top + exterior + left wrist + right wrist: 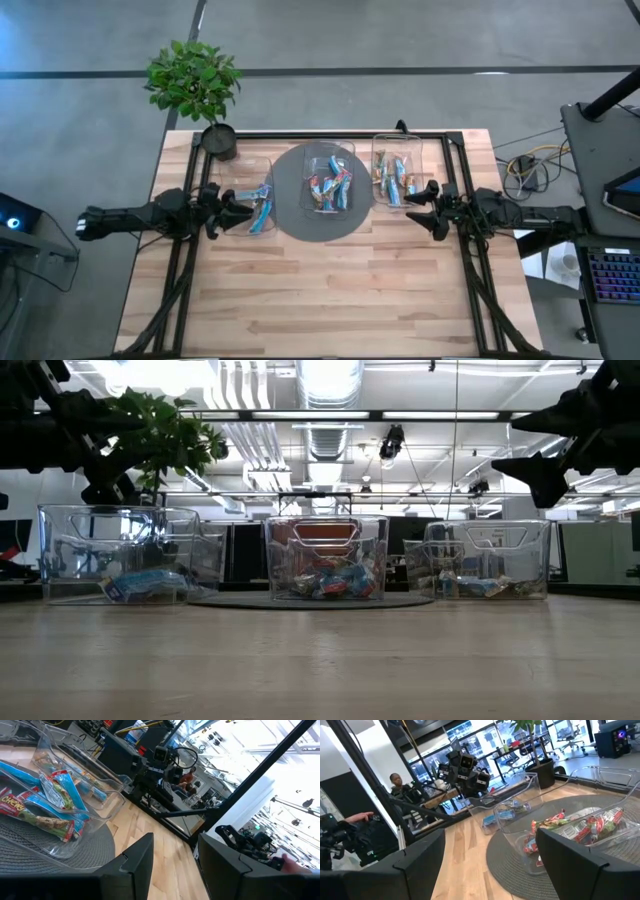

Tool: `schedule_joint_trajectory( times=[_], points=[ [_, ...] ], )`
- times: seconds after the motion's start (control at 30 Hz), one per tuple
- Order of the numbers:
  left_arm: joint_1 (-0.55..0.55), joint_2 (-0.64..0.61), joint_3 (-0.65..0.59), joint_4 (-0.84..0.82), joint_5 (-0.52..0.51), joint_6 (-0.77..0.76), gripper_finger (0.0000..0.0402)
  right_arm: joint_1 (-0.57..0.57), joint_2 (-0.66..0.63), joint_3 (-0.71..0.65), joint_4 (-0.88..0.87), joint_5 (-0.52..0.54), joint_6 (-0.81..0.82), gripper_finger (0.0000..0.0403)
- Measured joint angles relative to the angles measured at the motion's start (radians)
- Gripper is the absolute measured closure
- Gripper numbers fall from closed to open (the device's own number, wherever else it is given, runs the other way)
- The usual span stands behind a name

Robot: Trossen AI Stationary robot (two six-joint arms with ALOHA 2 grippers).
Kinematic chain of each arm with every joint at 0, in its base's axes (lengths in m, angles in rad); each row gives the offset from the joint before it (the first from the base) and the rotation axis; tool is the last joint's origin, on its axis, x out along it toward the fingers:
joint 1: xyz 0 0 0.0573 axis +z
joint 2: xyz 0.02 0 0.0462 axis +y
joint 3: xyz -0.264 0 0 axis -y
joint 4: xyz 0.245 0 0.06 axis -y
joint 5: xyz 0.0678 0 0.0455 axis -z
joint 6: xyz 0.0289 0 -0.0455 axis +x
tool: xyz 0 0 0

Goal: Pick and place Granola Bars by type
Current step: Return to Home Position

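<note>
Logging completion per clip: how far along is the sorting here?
Done: the granola bars all lie in the left bin, middle bin and right bin; none shows loose on the table. In hand: nothing; the left gripper and right gripper hang open and empty, raised near the outer bins. Left: apparently only parking the arms.

There are three clear plastic bins: a left bin (pixel 70 535), a middle bin (pixel 300 545) and a right bin (pixel 520 555). One round dark grey woven mat (pixel 290 215) and one leafy green plant in a black pot (pixel 193 78) share the table. The shiny wrapped granola bars (pixel 330 188) lie too bunched to count: at least two on the left, about five in each other bin. Two dark two-finger grippers show, the left gripper (pixel 252 212) and the right gripper (pixel 408 205). At least one person (pixel 396 781) is in the room.
</note>
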Motion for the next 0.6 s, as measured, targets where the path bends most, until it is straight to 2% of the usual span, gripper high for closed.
schedule_joint_trajectory(
  times=[0.17, 0.37, 0.6],
  points=[
    [0.0, 0.0, 0.0, 0.0, 0.0, 0.0, 0.0264, -0.001, 0.002, 0.001, -0.031, 0.004, -0.03, 0.0101],
    [0.0, 0.0, 0.0, 0.0, 0.0, 0.0, 0.0264, -0.001, 0.006, 0.001, -0.028, 0.003, -0.447, 0.0101],
    [0.0, 0.0, 0.0, -0.006, 0.0, 0.0, 0.0264, -0.001, 0.006, 0.001, -0.015, -0.013, -0.424, 0.0101]
  ],
)
